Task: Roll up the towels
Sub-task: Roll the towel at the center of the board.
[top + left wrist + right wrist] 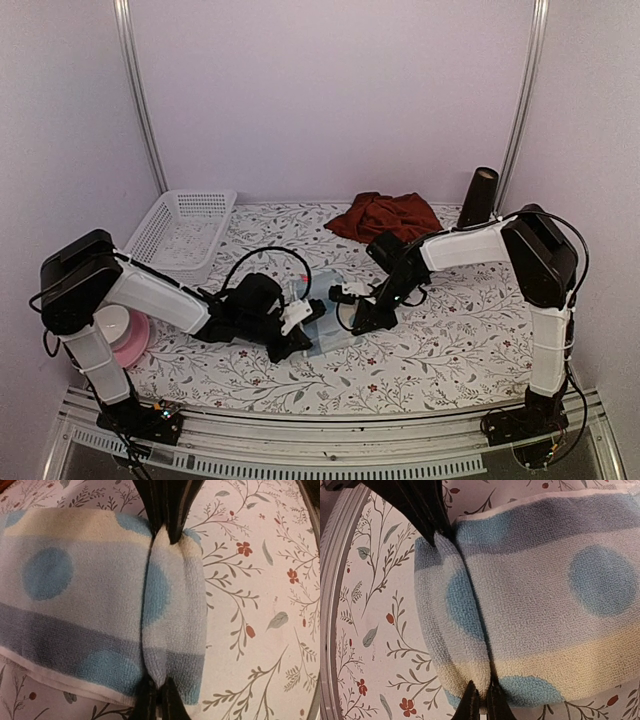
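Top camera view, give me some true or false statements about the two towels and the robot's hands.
1. The left hand is shut on a fold of the pale blue dotted cloth towel. True.
2. The right hand hangs open, holding nothing. False: it is shut on the same towel.
3. The dark red cloth towel is neatly rolled. False: it lies crumpled at the back.
4. The white plastic basket stands at the back left. True.
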### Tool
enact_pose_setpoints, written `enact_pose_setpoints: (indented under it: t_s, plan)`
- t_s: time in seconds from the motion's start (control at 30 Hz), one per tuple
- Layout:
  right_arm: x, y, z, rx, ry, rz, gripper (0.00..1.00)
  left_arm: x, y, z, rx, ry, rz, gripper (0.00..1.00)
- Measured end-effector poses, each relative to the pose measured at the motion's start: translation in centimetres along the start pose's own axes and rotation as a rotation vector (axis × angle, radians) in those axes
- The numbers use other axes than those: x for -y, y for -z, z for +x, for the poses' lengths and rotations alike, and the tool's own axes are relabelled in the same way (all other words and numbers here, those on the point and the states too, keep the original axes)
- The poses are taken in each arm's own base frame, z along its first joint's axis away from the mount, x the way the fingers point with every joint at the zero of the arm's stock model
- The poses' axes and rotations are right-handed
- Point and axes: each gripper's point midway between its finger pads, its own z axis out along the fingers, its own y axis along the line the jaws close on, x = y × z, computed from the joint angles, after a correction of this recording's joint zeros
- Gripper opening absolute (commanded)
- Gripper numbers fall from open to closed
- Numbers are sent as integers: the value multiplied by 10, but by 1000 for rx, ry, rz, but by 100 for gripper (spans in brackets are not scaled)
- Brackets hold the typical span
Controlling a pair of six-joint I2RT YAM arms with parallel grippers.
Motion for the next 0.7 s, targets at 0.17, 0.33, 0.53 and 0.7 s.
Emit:
enact_pose_setpoints:
  t_s: [0.17, 0.33, 0.53, 0.7]
  plan:
    - [1, -1, 0, -2, -2, 2, 5, -6, 0, 0, -7, 1, -29, 45]
    - [1, 0, 0, -2, -2, 1, 5, -16, 14, -1, 6, -3, -100, 59]
    - [1, -1, 0, -3, -4, -1, 6, -15, 45, -9, 89, -85, -184, 60]
    - [1, -1, 0, -7, -9, -8, 6, 12, 54, -17, 157, -240, -205, 57]
